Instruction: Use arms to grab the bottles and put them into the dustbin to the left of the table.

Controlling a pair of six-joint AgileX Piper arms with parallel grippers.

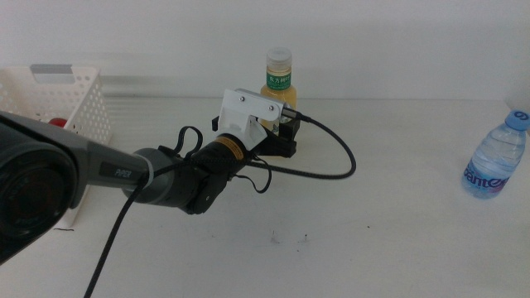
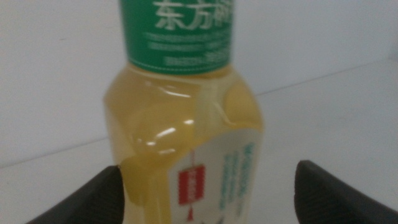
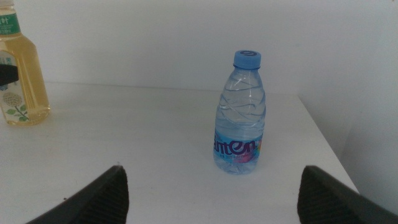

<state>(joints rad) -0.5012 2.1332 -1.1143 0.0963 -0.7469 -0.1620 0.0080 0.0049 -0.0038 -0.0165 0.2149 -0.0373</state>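
Note:
The yellow tea bottle [image 1: 279, 80] with its white cap and green label stands upright at the back of the table. My left gripper [image 1: 286, 136] has reached its lower body. In the left wrist view the tea bottle [image 2: 186, 124] fills the space between the jaws of the left gripper [image 2: 205, 199]. They are open, one close beside the bottle and the other well apart. The clear water bottle [image 1: 495, 157] with a blue cap stands at the far right. My right gripper [image 3: 211, 199] is open and faces the water bottle [image 3: 239, 118] from a distance. The white dustbin [image 1: 70, 95] sits at the left.
A small red thing [image 1: 56, 122] shows at the dustbin's near side. A black cable [image 1: 335, 170] loops from the left wrist over the table [image 1: 373, 240]. The right wrist view also shows the tea bottle [image 3: 22, 81] off to one side.

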